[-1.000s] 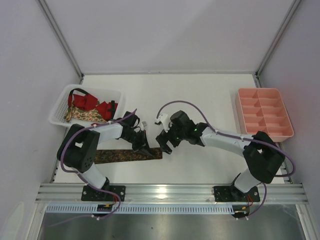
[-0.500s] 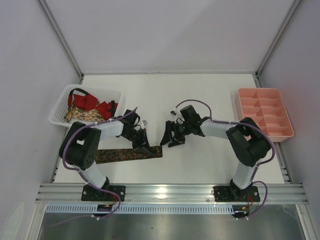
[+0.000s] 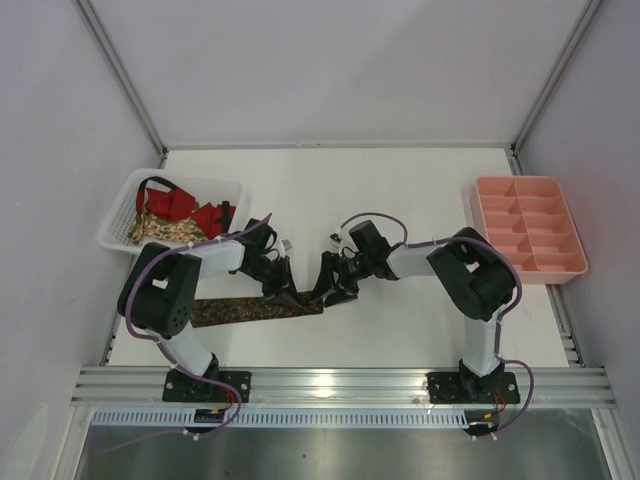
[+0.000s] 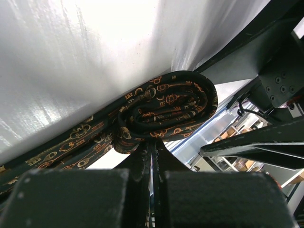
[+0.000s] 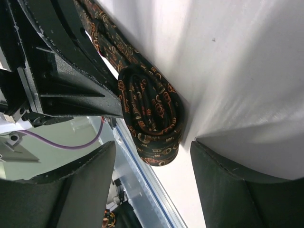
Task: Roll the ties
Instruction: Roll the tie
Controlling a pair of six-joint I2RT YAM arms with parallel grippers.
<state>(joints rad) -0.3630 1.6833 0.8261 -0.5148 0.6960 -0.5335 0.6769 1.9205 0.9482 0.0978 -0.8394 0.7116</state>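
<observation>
Rolling brown tie (image 4: 166,107) | left claw (image 4: 152,147) pressed together on roll core | right claw (image 5: 153,145) spread astride roll | risk: coil springs loose if right closes off-centre

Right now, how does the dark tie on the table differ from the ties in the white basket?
The dark tie has a small orange-gold pattern; the basket ties are red and beige floral. The dark tie lies stretched out, one end coiled; the basket ties sit heaped, unrolled. All are narrow fabric.
</observation>
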